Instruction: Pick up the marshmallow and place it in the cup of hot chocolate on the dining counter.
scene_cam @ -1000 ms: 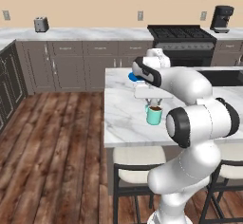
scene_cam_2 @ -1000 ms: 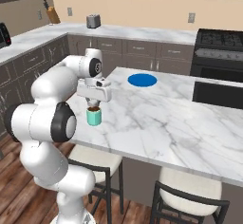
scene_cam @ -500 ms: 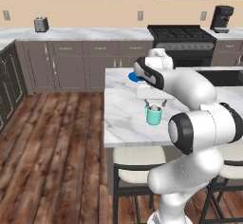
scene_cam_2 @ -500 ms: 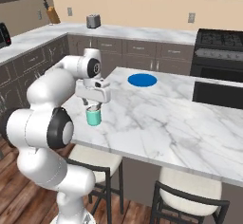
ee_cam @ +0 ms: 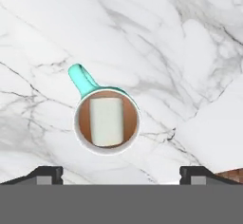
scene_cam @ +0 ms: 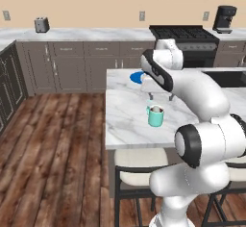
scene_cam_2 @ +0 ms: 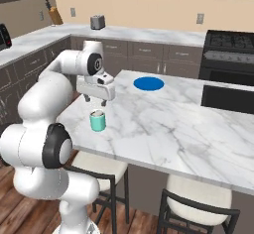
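Marshmallow in cup, tool wide open and holding nothing.
Tool (ee_cam: pixel 121 175) hangs above the cup of hot chocolate (ee_cam: pixel 106 122), fingertips (ee_cam: pixel 45 174) spread well apart. Marshmallow (ee_cam: pixel 106 122) lies in the brown liquid, long axis top-to-bottom in hand view; teal handle points up-left. Cup (scene_cam: pixel 155 116) upright near the counter (scene_cam: pixel 126 125) front edge; blue plate (scene_cam_2: pixel 149 84) by the far edge.

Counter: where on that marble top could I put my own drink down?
Between the blue plate and the teal cup the counter is bare, also rightward toward the stools. Around the cup it's crowded: the open gripper hangs above it.
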